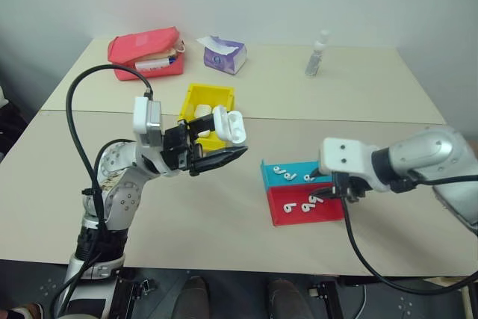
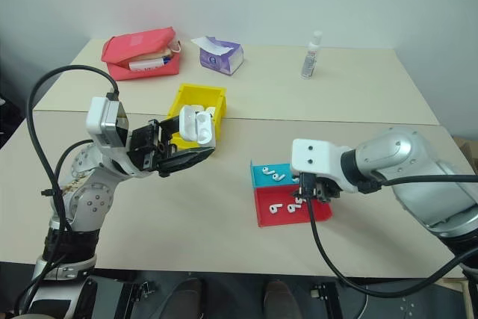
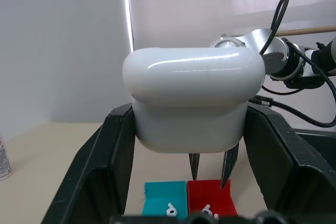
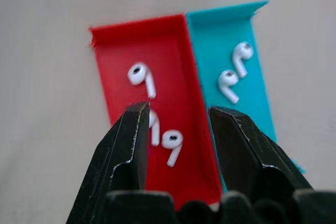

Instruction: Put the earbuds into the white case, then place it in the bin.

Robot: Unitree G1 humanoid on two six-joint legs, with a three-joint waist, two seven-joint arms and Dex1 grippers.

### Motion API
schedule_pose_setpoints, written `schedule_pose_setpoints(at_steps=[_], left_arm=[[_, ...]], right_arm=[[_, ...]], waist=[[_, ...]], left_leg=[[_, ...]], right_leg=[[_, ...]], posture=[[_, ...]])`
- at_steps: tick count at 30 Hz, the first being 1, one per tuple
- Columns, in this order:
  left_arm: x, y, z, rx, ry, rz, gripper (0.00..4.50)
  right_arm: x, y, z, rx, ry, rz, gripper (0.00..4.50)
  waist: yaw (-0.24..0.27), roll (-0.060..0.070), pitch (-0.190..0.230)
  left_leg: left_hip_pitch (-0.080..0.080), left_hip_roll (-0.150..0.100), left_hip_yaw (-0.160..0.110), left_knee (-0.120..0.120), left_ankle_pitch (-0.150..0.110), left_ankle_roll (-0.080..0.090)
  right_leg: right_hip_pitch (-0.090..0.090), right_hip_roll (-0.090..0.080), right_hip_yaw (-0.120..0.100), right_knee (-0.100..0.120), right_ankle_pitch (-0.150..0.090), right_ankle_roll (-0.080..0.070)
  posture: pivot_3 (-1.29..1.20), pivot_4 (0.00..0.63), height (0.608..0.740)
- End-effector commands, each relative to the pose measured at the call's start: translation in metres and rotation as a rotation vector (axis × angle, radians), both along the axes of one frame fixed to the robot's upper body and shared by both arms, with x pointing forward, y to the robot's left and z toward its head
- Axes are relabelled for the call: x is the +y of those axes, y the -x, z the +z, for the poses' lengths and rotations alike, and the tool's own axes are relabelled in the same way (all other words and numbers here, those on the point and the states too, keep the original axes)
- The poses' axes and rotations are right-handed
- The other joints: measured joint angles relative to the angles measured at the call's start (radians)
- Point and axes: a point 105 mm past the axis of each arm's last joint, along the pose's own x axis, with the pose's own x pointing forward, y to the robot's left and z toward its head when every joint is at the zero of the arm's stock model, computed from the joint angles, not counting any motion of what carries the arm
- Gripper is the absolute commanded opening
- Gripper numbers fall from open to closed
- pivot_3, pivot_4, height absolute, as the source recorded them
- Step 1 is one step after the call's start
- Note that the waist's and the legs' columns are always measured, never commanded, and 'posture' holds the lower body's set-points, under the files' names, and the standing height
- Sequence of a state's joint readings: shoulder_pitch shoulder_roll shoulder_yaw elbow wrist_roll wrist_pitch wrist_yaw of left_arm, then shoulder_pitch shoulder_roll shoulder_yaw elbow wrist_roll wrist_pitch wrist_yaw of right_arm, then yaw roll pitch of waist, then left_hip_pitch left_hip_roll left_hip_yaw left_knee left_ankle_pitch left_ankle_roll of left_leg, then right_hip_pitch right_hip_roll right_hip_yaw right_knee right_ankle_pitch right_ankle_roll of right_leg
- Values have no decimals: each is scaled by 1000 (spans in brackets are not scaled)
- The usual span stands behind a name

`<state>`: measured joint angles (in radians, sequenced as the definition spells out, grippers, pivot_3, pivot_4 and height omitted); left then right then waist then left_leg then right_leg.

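My left gripper (image 1: 222, 153) is shut on the white case (image 1: 228, 126), holding it above the table just in front of the yellow bin (image 1: 196, 96). The case's lid stands open. In the left wrist view the case (image 3: 194, 98) sits between the two black fingers (image 3: 105, 171). My right gripper (image 4: 176, 129) hangs open, pointing down over the red tray (image 4: 121, 45). Three earbuds (image 4: 142, 74) lie in that tray; one (image 4: 172, 142) lies below the gap between the fingers. Three more earbuds (image 4: 227, 82) lie in the teal tray (image 4: 220, 30).
The red and teal trays (image 1: 299, 192) sit side by side near the table's front right. At the back stand a red pouch (image 1: 146, 54), a purple tissue pack (image 1: 222, 55) and a small clear bottle (image 1: 317, 54). A white object (image 1: 199, 113) lies inside the bin.
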<state>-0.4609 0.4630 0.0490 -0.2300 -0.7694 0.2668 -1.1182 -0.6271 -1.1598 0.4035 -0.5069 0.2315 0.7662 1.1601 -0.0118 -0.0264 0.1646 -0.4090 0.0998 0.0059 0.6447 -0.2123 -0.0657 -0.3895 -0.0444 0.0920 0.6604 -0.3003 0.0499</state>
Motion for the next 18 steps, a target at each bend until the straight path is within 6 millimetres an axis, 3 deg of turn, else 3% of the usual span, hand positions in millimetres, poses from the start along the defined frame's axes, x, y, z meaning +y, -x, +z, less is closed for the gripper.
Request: schedule_pose_setpoints(at_steps=[1,18], left_arm=[[-3,8,5,-30,1,-6,2782],[-3,11,2,-10,37,63,2782]], right_arm=[[-2,-4,-11,-27,80,40,2218],[11,-10,-34,22,182,153,2218]], waist=[[-1,0,0],[0,0,0]], left_leg=[[0,0,0,0,0,0],[1,0,0,0,0,0]], right_leg=[[0,0,0,0,0,0],[0,0,0,1,0,0]], posture=[[0,150,740],[0,150,740]])
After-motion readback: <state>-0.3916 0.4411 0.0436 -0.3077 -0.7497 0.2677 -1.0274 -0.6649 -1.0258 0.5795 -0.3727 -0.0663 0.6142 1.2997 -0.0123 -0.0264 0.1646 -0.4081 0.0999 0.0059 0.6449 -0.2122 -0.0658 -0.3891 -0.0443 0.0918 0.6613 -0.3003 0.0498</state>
